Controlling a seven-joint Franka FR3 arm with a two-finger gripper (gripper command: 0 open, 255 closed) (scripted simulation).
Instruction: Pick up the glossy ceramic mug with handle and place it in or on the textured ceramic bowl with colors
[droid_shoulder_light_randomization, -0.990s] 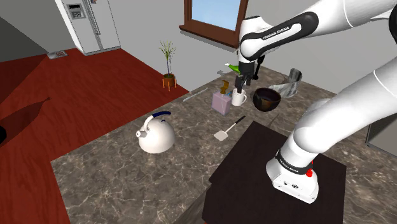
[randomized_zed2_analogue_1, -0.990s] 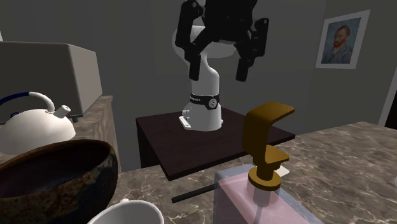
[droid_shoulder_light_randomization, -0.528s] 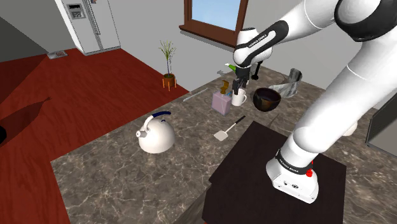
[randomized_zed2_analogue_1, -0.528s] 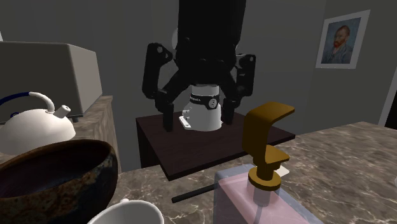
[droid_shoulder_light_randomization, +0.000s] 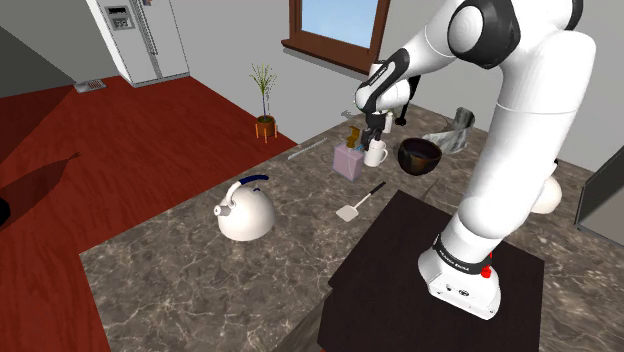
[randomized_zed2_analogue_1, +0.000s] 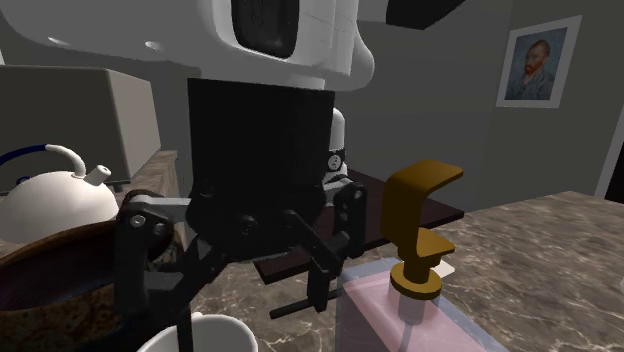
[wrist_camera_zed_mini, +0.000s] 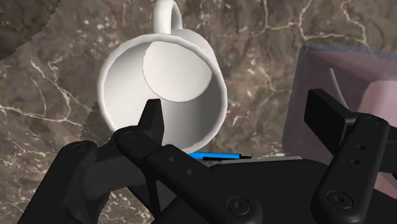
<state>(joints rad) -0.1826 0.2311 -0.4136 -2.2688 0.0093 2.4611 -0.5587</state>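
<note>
Hovering over the white mug, my gripper is spread wide and grips nothing. The mug stands upright on the marble counter, mouth up. The dark bowl is just beside it on the shoulder view's right, and a pink soap dispenser is close on its other side.

What the coming move turns on is an offset: the mug is not centred between my fingers. In the wrist view one fingertip overlaps the mug's mouth near the rim, while the other finger hangs over the dispenser. The mug's middle therefore lies toward the first finger, and only the wall on the dispenser side falls in the gap.

The handle juts from the side of the mug opposite that fingertip, roughly square to the line my fingers close along. I judge it will not get between them.

In the second exterior view my hand sits just above the rim, not yet around it. Going straight down from here looks to me like a pinch on that one wall, one finger inside the cup and one in the narrow space beside the dispenser. That outer finger is my worry, since it could catch the dispenser. Shifting a little toward the mug's middle first would give it more room. The carry to the bowl afterwards is short.
</note>
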